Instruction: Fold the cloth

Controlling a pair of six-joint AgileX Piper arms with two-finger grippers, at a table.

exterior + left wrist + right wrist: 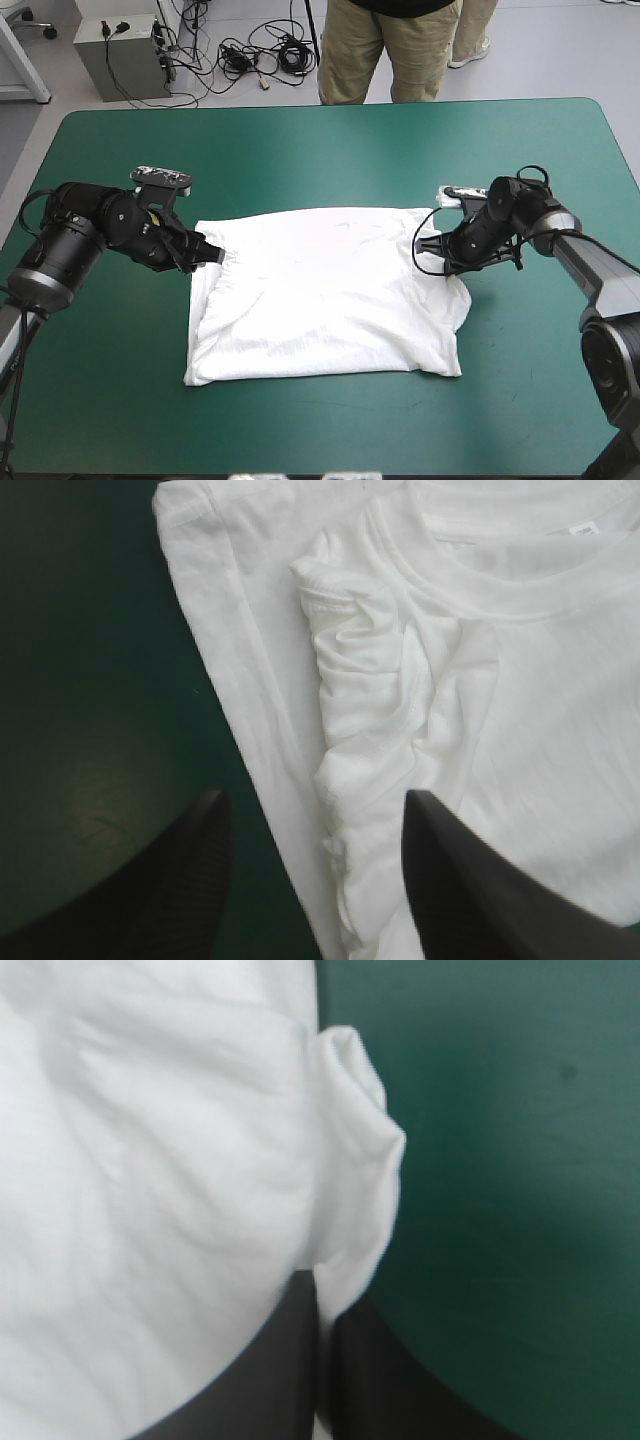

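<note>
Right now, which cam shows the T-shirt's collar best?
Left wrist view: the collar curves clearly ahead of the open left gripper. High view shows the whole T-shirt but the collar only faintly. Right wrist view shows just a bunched edge in the right gripper, no collar.

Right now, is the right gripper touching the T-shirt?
Touching. The right wrist view shows the right gripper all but shut, an edge of the T-shirt pinched between its fingers.

Table [330, 150], teal-green cover; white T-shirt [320, 295] lies flat at middle.
</note>
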